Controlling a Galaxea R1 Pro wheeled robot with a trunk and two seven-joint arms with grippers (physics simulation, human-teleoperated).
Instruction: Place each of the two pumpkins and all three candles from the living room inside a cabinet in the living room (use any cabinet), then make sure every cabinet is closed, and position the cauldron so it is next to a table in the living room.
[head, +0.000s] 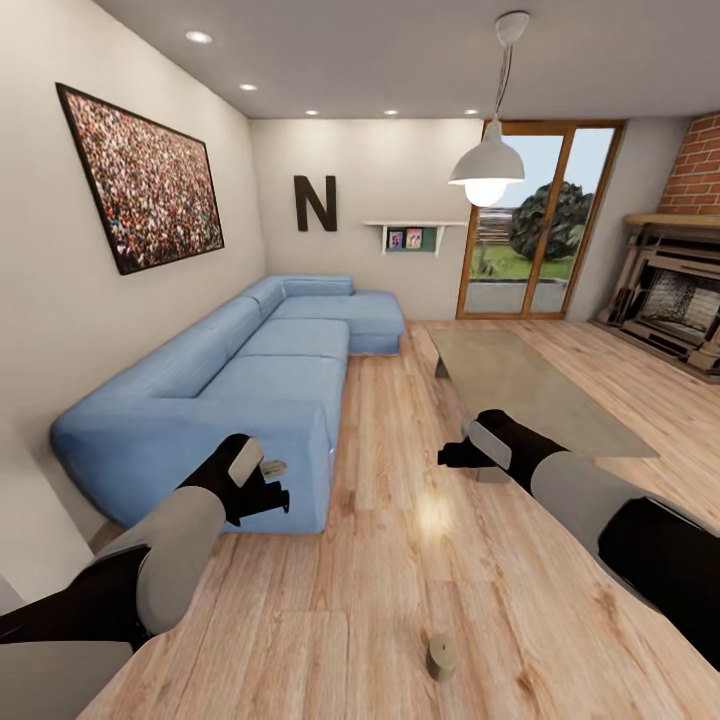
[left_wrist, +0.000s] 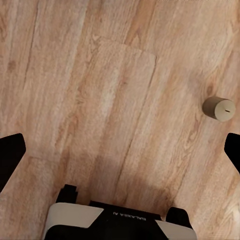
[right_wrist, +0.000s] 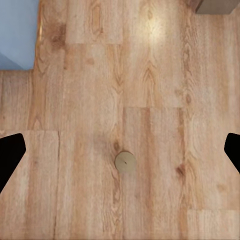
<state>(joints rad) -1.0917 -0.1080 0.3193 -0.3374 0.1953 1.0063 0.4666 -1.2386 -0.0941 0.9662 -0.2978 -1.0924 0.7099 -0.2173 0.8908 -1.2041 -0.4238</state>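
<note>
- Candle (head: 441, 656) stands upright on the floor (head: 400, 560) at the lower centre of the head view, wick up, nothing touching it; the right wrist view shows it from straight above (right_wrist: 125, 162), the left wrist view near its right edge (left_wrist: 218, 108).
- Left end effector (head: 272, 490), lower left in the head view, and right end effector (head: 452, 455), right of centre, hang over bare floor well apart from the candle. In both wrist views the dark fingertips (right_wrist: 11, 152) sit at opposite frame edges, so each is spread wide and holds nothing.
- My guess: the right arm's camera looks straight down on the candle so as to line up a pick.
- Coffee table (head: 530, 385) with its grey glass top stretches toward the upper right; a blue sofa (head: 250, 370) fills the left.
- Writing: a large "N" (head: 315, 203) on the far wall; mirrored lettering on the left wrist housing (left_wrist: 125, 215) is too blurred to read.
</note>
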